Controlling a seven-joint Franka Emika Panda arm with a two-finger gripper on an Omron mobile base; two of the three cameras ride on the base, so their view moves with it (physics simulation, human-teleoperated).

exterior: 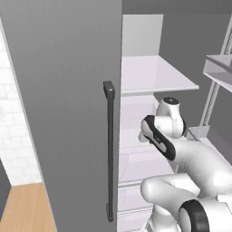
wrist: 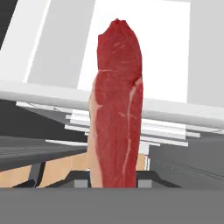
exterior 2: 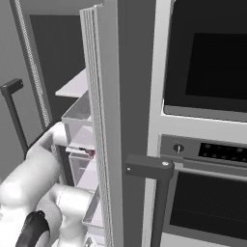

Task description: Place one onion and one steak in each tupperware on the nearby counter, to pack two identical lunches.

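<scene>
The tool (wrist: 114,181) is clamped on a steak (wrist: 116,105), standing on end. The arm (exterior: 181,154) reaches past the fridge door (exterior: 68,113) among white shelves (exterior: 154,74).

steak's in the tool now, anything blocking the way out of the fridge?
The tool is shut on the raw red marbled steak. The grey fridge door stands open beside the white arm, the white shelves flank it closely. Tupperware and counter aren't visible, so that stretch can't be judged.

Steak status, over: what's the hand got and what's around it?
Hand shut on steak, held end-on. Arm reaching into open fridge; white shelf above. Fridge door close on the left.
</scene>
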